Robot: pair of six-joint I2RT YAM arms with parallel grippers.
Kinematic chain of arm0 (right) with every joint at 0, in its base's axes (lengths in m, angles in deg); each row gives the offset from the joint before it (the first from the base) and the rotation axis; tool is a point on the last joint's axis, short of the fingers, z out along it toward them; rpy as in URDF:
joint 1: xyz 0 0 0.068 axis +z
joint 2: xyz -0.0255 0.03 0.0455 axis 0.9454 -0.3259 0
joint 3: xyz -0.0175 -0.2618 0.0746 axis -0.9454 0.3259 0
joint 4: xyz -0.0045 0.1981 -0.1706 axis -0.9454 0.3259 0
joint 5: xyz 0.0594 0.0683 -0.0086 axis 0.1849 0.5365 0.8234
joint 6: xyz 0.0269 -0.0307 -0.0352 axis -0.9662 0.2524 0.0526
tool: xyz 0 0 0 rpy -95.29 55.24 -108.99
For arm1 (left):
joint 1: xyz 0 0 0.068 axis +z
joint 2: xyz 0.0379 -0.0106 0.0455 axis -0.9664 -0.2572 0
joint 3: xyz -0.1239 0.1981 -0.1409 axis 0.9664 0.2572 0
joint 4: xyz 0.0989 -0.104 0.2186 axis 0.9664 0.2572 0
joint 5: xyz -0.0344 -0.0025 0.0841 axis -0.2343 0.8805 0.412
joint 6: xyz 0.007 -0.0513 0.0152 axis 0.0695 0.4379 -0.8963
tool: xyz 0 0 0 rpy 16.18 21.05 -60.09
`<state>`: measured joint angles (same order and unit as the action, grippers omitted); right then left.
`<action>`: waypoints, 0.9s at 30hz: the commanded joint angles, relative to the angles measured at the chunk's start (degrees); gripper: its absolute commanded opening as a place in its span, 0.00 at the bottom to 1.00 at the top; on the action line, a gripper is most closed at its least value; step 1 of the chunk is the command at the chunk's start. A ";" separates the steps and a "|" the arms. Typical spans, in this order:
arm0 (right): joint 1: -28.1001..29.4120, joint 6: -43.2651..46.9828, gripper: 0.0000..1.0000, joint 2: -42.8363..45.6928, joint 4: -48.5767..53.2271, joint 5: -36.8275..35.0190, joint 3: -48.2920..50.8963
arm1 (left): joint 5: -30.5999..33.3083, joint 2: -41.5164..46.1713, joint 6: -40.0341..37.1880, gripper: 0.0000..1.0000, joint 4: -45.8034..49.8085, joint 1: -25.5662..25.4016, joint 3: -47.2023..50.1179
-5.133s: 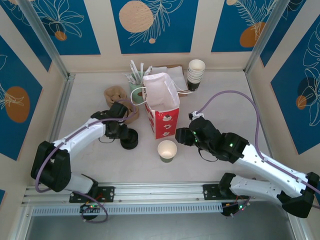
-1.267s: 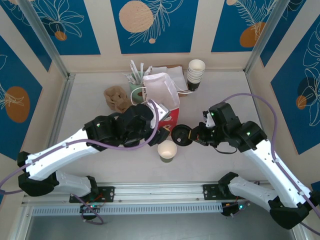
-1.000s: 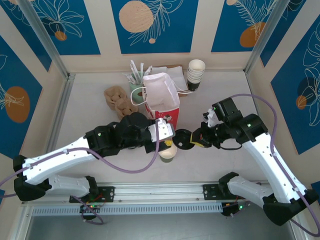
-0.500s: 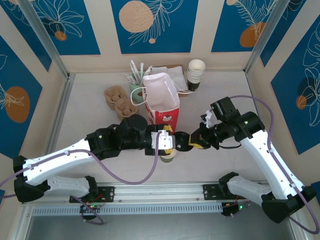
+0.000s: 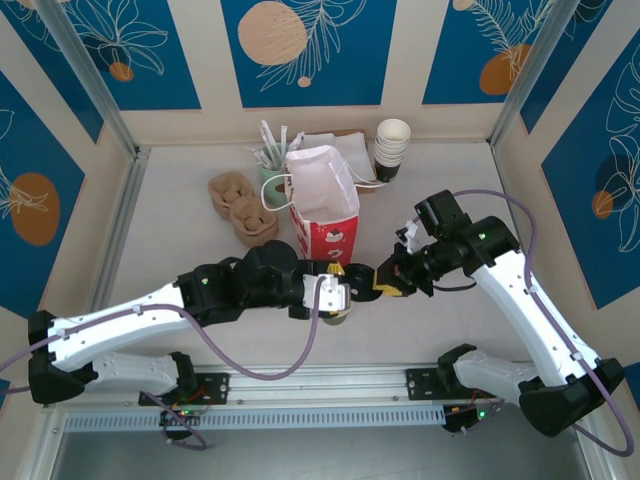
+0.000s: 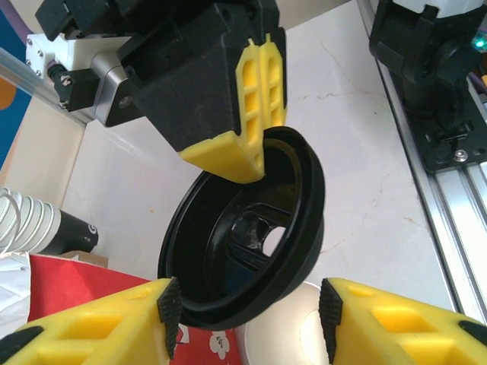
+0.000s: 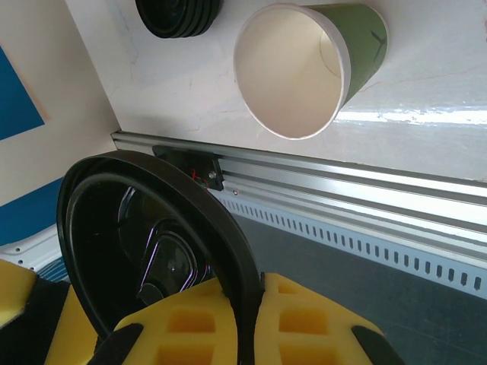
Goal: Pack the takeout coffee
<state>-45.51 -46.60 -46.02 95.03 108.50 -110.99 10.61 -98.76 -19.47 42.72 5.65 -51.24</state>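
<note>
While the lid hangs over the cup: you are at the capping step, and nothing is packed yet.
Done: the cup [image 7: 304, 68] stands upright on the table [image 5: 180, 240], just on the near side of the bag; the lid [image 6: 243, 228] is in the air, tilted on edge above the cup's rim.
To do: by my reading you must seat the lid, press it home, then lift the capped cup into the bag.
Left gripper [image 6: 249, 312]: fingers spread, one on each side of the lid's lower edge. Whether they touch it, you cannot tell.
Right gripper [image 7: 243, 304]: pinching the lid's rim between its two pads.
Carrier [image 5: 240, 205]: far left, brown pulp, nothing standing in it.
Holder [image 5: 268, 170]: a pale green cup at the far side, just left of the bag, with white sticks standing in it.
Lid stack [image 7: 179, 15]: black lids nested on the table, near the cup but apart from it.
Cup: mouth open, white inside, no drink to be seen in the right wrist view.
Bag [image 5: 322, 205]: red and white, upright at the middle, mouth open, nothing visible inside.
Cup stack [image 5: 392, 145]: white cups nested, far right by the back wall, well apart from the work.
</note>
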 commanded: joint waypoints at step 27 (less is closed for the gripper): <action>0.06 0.86 0.23 0.11 -0.69 3.35 0.27 | 4.32 -2.41 0.04 0.13 -1.44 -0.69 -1.30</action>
<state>-45.68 -46.54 -46.18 94.40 108.50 -110.49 13.23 -100.86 -21.94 42.99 5.32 -51.32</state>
